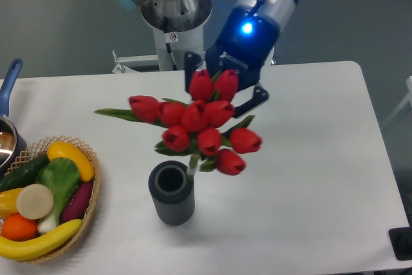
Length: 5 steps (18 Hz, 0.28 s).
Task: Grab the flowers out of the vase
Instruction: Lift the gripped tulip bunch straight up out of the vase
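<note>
Flowers (201, 123) seen raised clear above vase (172, 193), near table (309, 159) centre; stem end close beside vase rim, contact not resolved. Bunch carried behind by gripper (222, 88); dark fingers partly hidden by buds, judged clamped on flowers. Risk: bunch slipped or tilted if grip shallow; vase toppled if stem snagged. White table, grey wall behind. Fruit basket (90, 204) at front-left corner; pot (8, 120) at left edge.

Flowers (199, 123) above vase (172, 193); basket (90, 191) left.
</note>
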Available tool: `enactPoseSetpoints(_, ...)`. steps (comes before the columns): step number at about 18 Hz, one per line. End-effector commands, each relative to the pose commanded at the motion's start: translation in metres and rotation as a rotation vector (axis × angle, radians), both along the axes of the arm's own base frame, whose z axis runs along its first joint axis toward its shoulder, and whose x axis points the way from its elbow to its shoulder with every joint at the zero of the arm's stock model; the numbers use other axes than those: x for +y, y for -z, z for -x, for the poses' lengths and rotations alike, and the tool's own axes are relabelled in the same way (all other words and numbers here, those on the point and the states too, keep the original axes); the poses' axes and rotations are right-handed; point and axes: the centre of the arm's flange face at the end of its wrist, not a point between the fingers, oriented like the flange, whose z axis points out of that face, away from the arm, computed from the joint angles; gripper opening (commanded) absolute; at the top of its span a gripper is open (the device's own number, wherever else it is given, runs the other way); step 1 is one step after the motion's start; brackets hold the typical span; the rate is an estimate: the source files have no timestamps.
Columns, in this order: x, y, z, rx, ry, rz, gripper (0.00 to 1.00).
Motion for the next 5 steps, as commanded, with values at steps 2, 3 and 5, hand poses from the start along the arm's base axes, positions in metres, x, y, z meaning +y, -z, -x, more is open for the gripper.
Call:
enactPoseSetpoints(2, -0.011, 0.003, 0.011, 0.016, -0.015, 0.003, 0.3)
enactPoseSetpoints(3, -0.018, 0.004, 0.018, 0.016, -0.031, 0.003, 0.3)
enactPoseSetpoints(5, -0.027, 0.005, 0.026, 0.016, -0.051, 0.004, 0.3)
